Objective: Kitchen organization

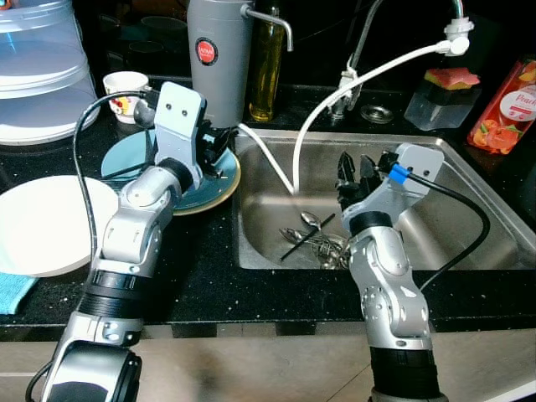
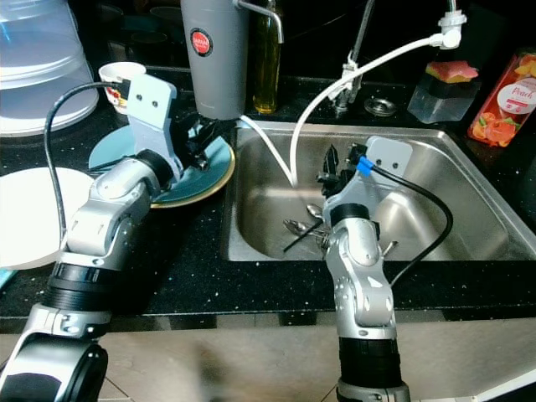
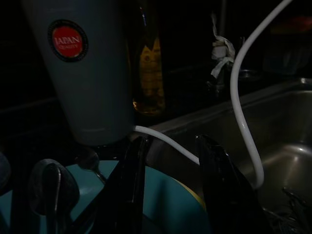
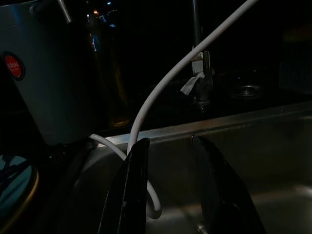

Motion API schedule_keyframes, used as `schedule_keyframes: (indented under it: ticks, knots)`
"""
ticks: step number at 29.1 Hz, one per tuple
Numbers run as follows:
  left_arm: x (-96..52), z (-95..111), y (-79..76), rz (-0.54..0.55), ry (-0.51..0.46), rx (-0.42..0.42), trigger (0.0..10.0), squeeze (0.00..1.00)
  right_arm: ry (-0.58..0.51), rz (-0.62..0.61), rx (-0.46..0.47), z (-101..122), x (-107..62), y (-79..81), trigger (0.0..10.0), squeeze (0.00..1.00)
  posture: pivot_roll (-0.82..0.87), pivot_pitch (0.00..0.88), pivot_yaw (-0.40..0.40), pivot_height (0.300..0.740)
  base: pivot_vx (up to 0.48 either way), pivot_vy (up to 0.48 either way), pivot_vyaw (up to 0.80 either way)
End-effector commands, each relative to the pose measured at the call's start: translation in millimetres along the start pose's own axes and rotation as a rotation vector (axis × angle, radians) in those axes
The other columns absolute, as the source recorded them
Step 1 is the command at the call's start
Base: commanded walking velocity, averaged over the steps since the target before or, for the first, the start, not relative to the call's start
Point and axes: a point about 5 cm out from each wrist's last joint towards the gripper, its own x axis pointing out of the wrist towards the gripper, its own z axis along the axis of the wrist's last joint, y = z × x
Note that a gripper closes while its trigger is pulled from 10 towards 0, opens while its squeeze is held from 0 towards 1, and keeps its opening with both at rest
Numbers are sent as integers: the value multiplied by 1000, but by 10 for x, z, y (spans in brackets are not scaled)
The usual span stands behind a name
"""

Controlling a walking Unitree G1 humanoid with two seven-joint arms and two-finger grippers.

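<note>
Right end effector fingers apart, empty, over the spoons on the sink floor; left end effector apart above the teal plate at sink's left edge; risk: snagging the white hose.

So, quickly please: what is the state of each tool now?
Left tool: open, holding nothing, over the teal plate.
Right tool: open, holding nothing, above the sink.

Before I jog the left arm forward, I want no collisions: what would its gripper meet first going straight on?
Probably the tall grey metal dispenser just beyond the open left gripper; depth is unclear.
</note>
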Motion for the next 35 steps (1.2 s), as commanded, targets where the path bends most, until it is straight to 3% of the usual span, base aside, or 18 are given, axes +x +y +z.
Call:
schedule_keyframes:
  ticks: [1, 9, 13, 15, 18, 20, 21, 22, 25, 27, 35]
  knots:
    - [20, -35, -22, -12, 29, 7, 10000, 0, 4, -6, -5, -3, 7, -13, 10000, 0, 225, 0, -56, 740, 0, 0, 0]
    - [18, -50, -43, -15, 30, 100, 10000, 0, -4, -6, -8, 19, 18, -19, 10000, 0, 226, 0, -57, 740, 0, 0, 0]
    - [38, -97, 40, 53, 94, 165, 10000, 0, -30, -8, -11, 102, 59, -33, 10000, 0, 222, 0, -63, 740, 0, 0, 0]
    - [58, 49, 76, 76, 74, 251, 10000, 0, -57, -13, -18, 191, 90, -65, 10000, 0, 222, 0, -69, 740, 0, 0, 0]
    - [63, 103, 71, 70, 61, 277, 10000, 0, -64, -14, -20, 215, 98, -75, 10000, 0, 222, 0, -69, 740, 0, 0, 0]
    - [87, 182, 71, 39, 102, 513, 10000, 0, -83, -17, -26, 271, 123, -97, 10000, 0, 229, 0, -71, 740, 0, 0, 0]
    - [98, 196, 91, 35, 127, 588, 10000, 0, -89, -18, -28, 286, 134, -101, 10000, 0, 230, 0, -69, 740, 0, 0, 0]
    - [110, 178, 118, 36, 181, 597, 10000, 0, -92, -18, -28, 292, 141, -100, 10000, 0, 231, 0, -66, 740, 0, 0, 0]
    - [116, 161, 134, 38, 215, 580, 10000, 0, -93, -18, -28, 292, 145, -96, 10000, 0, 231, 0, -66, 740, 0, 0, 0]
    - [125, 73, 132, 23, 295, 525, 10000, 0, -90, -18, -24, 279, 138, -84, 10000, 0, 228, 0, -63, 740, 0, 0, 0]
    - [121, -242, 138, -10, 507, 559, 10000, 0, -72, -15, -18, 238, 111, -65, 10000, 0, 218, 0, -61, 740, 0, 0, 0]
